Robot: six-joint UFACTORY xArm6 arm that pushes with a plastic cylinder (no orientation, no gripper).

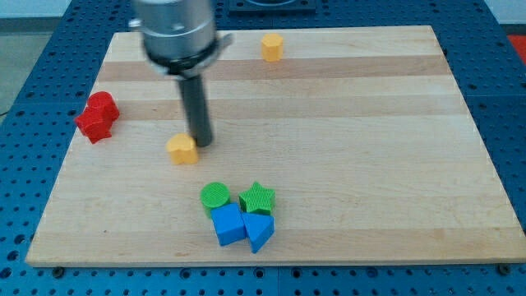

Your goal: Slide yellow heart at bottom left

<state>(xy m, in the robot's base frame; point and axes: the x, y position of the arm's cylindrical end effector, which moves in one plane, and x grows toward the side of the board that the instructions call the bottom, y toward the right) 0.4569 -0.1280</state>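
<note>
- Near the view's left-centre, my tip [201, 145] is touching the yellow heart [182, 150] on its right.
- The end effector is showing, a dark rod pointing straight down.

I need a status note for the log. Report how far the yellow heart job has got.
Done: my tip has reached the yellow heart, sitting just at its upper right. In hand: the push toward the view's bottom left. Left: most of the slide; the heart lies left of centre, far from the board's bottom left corner.
</note>
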